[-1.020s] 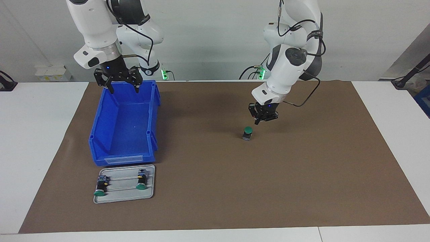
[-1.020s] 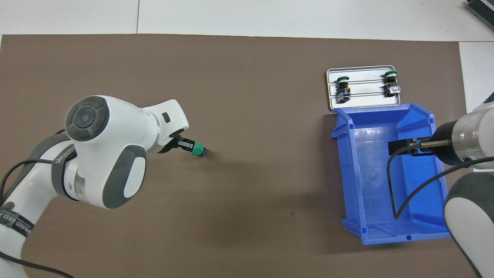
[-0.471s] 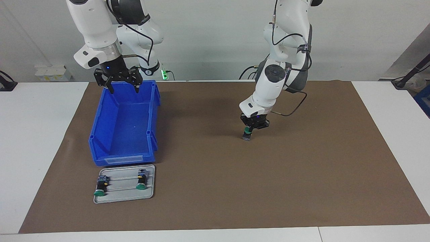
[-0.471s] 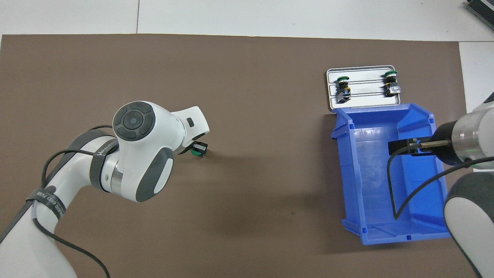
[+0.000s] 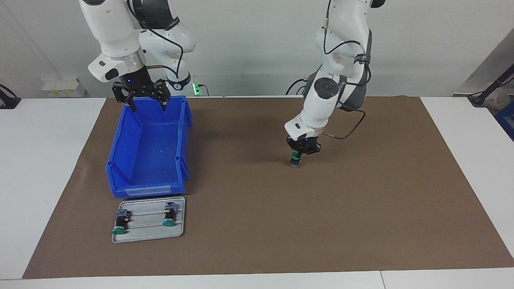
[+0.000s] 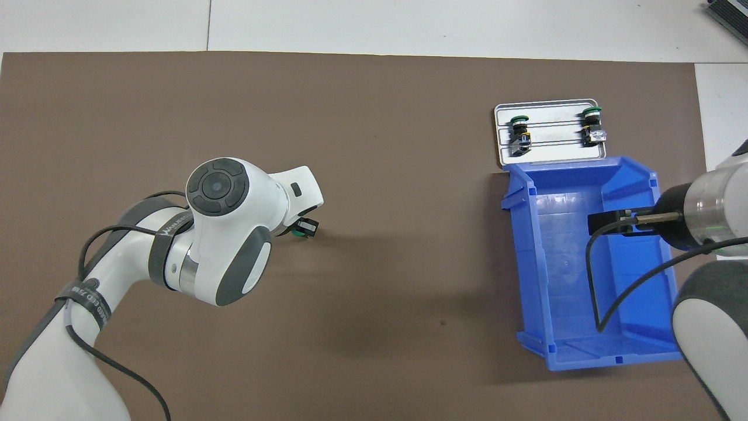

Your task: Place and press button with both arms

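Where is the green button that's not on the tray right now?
The button stands upright on the brown mat, toward the left arm's end of the table, directly under the left gripper, well apart from the blue bin.

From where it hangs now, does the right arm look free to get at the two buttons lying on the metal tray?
Probably yes. The right tool hangs open over the blue bin; the two buttons lie uncovered on the tray, just past the bin. The left tool is busy at the button mid-mat.
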Robot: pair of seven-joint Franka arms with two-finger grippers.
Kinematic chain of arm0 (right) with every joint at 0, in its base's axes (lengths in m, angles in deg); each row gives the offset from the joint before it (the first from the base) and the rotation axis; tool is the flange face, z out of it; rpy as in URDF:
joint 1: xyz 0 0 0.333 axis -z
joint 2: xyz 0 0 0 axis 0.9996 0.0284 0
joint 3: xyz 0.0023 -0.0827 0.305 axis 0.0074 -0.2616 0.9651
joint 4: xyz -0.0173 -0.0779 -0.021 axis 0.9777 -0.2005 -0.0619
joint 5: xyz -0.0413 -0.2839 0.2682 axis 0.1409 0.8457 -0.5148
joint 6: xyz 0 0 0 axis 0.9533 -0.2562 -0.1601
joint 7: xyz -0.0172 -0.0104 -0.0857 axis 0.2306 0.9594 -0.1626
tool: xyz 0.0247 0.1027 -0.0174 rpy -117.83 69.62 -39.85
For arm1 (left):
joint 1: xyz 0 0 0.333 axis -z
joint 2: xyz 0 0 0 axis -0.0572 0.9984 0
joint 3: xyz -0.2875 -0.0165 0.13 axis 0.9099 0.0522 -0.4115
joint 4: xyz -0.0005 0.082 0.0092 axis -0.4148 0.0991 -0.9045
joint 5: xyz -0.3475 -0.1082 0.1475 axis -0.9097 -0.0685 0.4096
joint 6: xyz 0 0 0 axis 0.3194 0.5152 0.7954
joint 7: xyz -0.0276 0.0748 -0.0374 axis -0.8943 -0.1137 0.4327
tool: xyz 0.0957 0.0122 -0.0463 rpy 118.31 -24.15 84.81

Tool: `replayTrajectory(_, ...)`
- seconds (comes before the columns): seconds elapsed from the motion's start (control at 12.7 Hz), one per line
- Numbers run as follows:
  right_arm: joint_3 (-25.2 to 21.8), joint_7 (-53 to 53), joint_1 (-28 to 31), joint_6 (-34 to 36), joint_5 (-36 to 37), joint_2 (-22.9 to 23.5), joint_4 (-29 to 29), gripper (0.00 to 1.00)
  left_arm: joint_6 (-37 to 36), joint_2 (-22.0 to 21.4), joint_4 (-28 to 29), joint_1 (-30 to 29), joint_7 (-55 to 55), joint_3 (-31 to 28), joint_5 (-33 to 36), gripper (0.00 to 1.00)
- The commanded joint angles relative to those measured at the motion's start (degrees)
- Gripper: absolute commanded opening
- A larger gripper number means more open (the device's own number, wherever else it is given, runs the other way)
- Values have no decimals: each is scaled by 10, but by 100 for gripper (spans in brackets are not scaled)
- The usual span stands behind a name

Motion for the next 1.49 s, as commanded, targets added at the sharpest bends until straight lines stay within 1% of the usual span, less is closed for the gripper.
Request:
replayTrajectory(0.0, 1, -18, 6, -4, -14, -10, 10, 99, -2, 11, 3, 17, 11, -8, 7, 0)
replayTrajectory(0.31, 1, -18, 6, -4, -14, -11, 10, 99, -73, -13, -45, 10, 9, -9, 6, 0)
replayTrajectory(0.47, 1, -18, 6, -4, -14, -10, 9, 99, -83, -36, -47, 3, 8, -16, 6, 0)
replayTrajectory(0.55, 1, -18, 6, -4, -14, -10, 10, 99, -95, -46, -47, -14, 3, -16, 7, 4)
replayTrajectory(0.63, 1, -18, 6, -4, -14, -10, 10, 100, -107, -50, -48, -21, -5, -16, 6, 60)
replayTrajectory(0.71, 1, -18, 6, -4, -14, -10, 10, 99, -114, -56, -48, -28, -17, -17, 6, 100)
replayTrajectory(1.02, 1, -18, 6, -4, -14, -10, 10, 99, -166, -99, -48, -75, -19, -17, 6, 100)
replayTrajectory(1.18, 1, -18, 6, -4, -14, -10, 9, 99, -208, -128, -47, -108, -19, -17, 6, 100)
replayTrajectory(1.33, 1, -18, 6, -4, -15, -10, 10, 99, -220, -157, -47, -134, -20, -17, 6, 100)
replayTrajectory(1.41, 1, -18, 6, -4, -14, -10, 9, 99, -218, -160, -47, -136, -18, -17, 6, 100)
